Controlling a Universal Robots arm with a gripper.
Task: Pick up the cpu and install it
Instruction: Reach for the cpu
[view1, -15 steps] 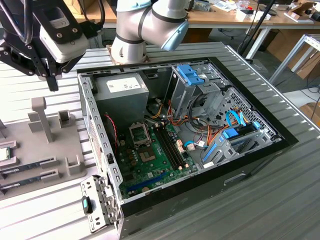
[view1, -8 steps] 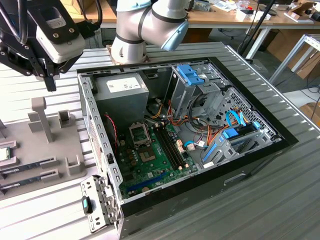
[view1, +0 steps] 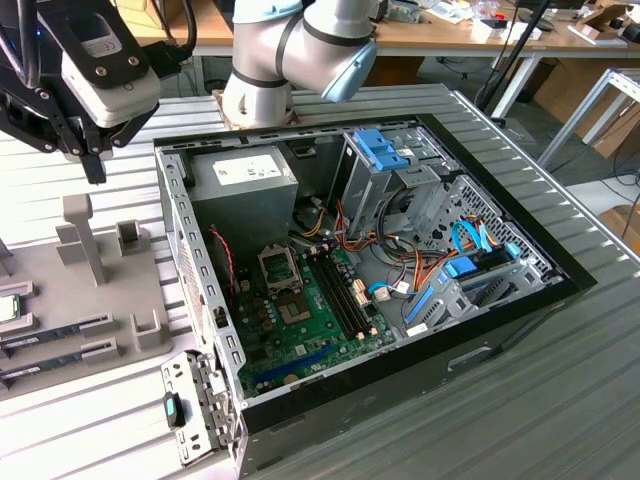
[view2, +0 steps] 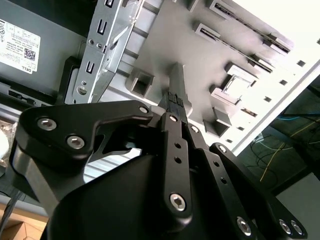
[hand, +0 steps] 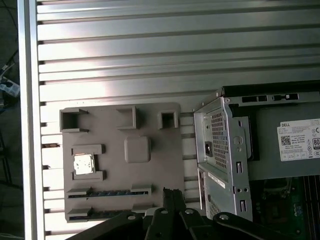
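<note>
One cpu (hand: 83, 164), two memory sticks (hand: 107, 193), one grey tray (hand: 161, 165), one open computer case (view1: 188, 270), one power-supply box (view1: 245, 180).

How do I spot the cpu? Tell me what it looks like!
Find the big open computer case, then the flat grey tray lying beside it. The cpu is the small shiny silver square sitting in a pocket there, unlike the long dark memory sticks next to it.

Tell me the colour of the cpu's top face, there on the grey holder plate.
The cpu has a shiny silver-grey metal top. It shows best in the first wrist view.
</note>
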